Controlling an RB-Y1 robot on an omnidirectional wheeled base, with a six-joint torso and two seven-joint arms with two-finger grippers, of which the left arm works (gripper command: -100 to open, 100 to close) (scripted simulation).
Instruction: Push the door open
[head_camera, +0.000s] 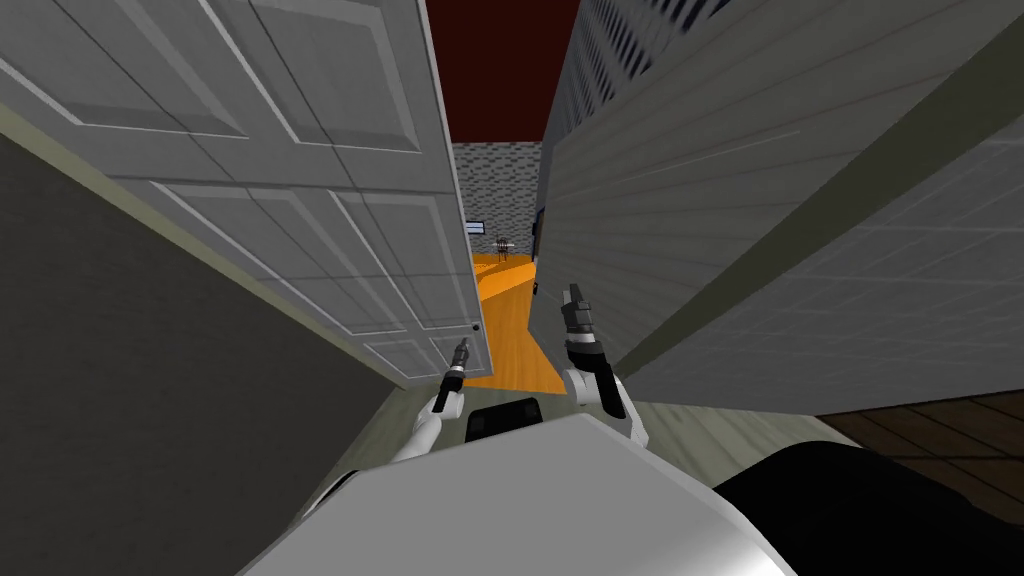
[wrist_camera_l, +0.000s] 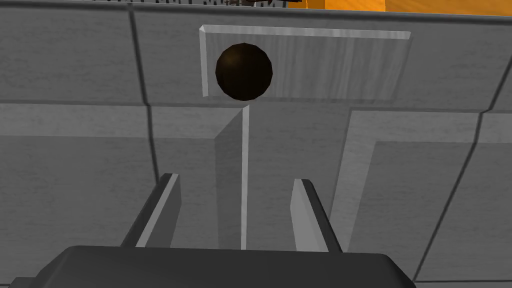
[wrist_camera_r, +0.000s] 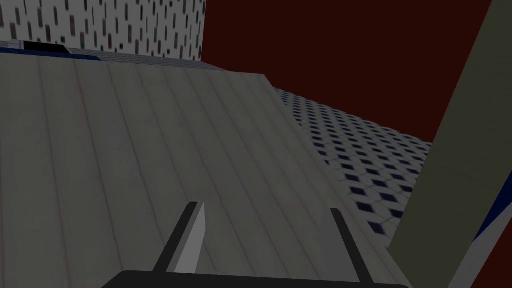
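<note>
Door (head_camera: 300, 150) up close: matt grey panels, faint wood grain streaking across them. The knob (wrist_camera_l: 244, 71) is dark and smooth, with barely a dull sheen. Its backing plate (wrist_camera_l: 325, 65) is paler, streaked like brushed wood. Orange floor (head_camera: 512, 345) beyond looks flat and smooth. Left tool (wrist_camera_l: 235, 178) blades are plain matt grey.

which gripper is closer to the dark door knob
Left. The left gripper, open, points at the door face just short of the dark knob. The right gripper is farther off, beside the grey wall opposite the door.
</note>
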